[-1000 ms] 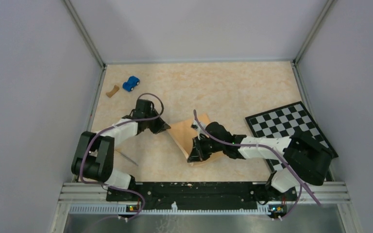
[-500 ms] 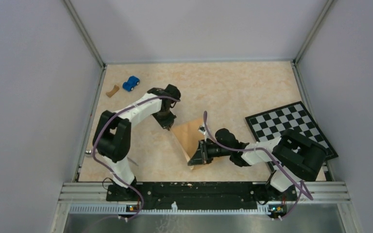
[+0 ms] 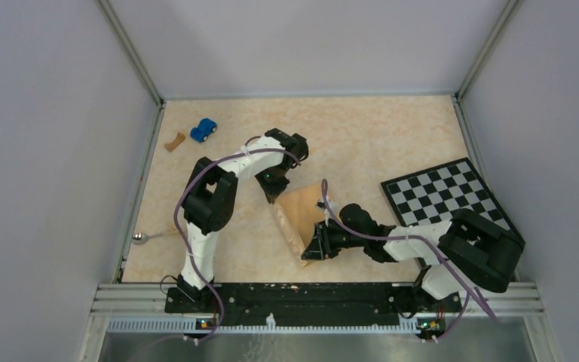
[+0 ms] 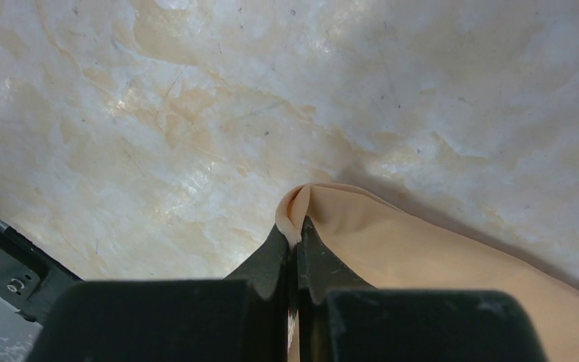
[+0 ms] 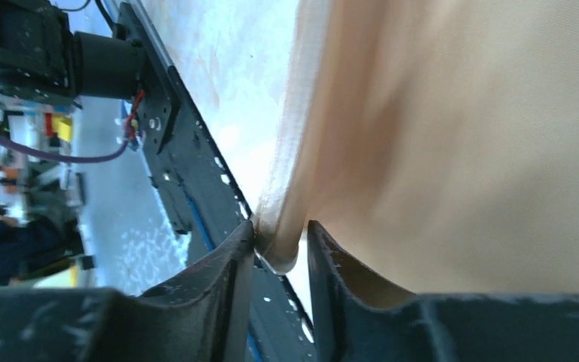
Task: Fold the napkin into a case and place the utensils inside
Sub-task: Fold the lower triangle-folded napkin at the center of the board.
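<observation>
Swinging farther right, left jaws are clenching the napkin (image 3: 299, 213) corner while right jaws are easing off its fold, risking it springing open.

We see the tan-orange napkin (image 3: 299, 216) folded into a slanted strip at the middle of the table (image 3: 362, 128). One silvery spoon (image 3: 145, 237) lies flat near its left edge.

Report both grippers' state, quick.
Left gripper: closed, pinching a corner of the soft tan-orange napkin.
Right gripper: jaws slightly apart around the napkin's edge; whether it grips cannot be told.
</observation>
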You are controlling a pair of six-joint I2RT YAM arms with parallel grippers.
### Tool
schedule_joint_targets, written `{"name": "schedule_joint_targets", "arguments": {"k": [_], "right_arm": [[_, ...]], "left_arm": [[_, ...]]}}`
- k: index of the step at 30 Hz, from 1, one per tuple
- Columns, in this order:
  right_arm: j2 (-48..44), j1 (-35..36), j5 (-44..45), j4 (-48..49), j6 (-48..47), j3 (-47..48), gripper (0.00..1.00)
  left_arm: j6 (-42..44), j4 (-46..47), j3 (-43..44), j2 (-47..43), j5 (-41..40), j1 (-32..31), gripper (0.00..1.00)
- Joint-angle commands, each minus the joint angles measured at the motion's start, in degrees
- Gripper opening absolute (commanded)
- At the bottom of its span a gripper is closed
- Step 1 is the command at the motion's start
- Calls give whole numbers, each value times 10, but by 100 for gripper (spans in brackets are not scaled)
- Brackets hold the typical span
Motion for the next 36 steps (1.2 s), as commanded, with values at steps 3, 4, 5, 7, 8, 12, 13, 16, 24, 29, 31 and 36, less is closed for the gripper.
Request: {"name": "schedule_joint_targets", "arguments": {"k": [3, 4, 5, 7, 8, 12, 13, 16, 24, 29, 31, 36], "right_arm": [[-72, 9, 85, -52, -84, -5, 52], [-78, 14, 105, -59, -92, 3, 56], [-86, 24, 132, -68, -105, 11, 61], [-97, 38, 183, -84, -131, 30, 71], [-95, 39, 199, -92, -137, 41, 73], [-62, 40, 248, -101, -172, 86, 77], [-50, 41, 256, -91, -180, 93, 77], [-11, 44, 278, -68, -206, 122, 77], [84, 97, 357, -47, -270, 185, 77], [131, 119, 418, -88, -283, 226, 78], [149, 134, 467, -130, -283, 253, 78], [139, 148, 505, -159, -256, 257, 67]], "left_arm": [[11, 30, -13, -17, -6, 4, 0], [15, 34, -17, -20, -2, 4, 0], [18, 38, -22, -22, 3, 3, 0], [32, 45, -27, -26, 11, 4, 0], [36, 46, -30, -28, 14, 4, 0], [48, 57, -46, -37, 21, 4, 0], [54, 64, -50, -40, 24, 4, 0], [59, 67, -54, -42, 26, 4, 0], [84, 71, -63, -52, 38, 13, 0], [94, 83, -72, -59, 48, 18, 0], [96, 80, -69, -58, 46, 19, 0], [96, 76, -70, -56, 43, 21, 0]]}}
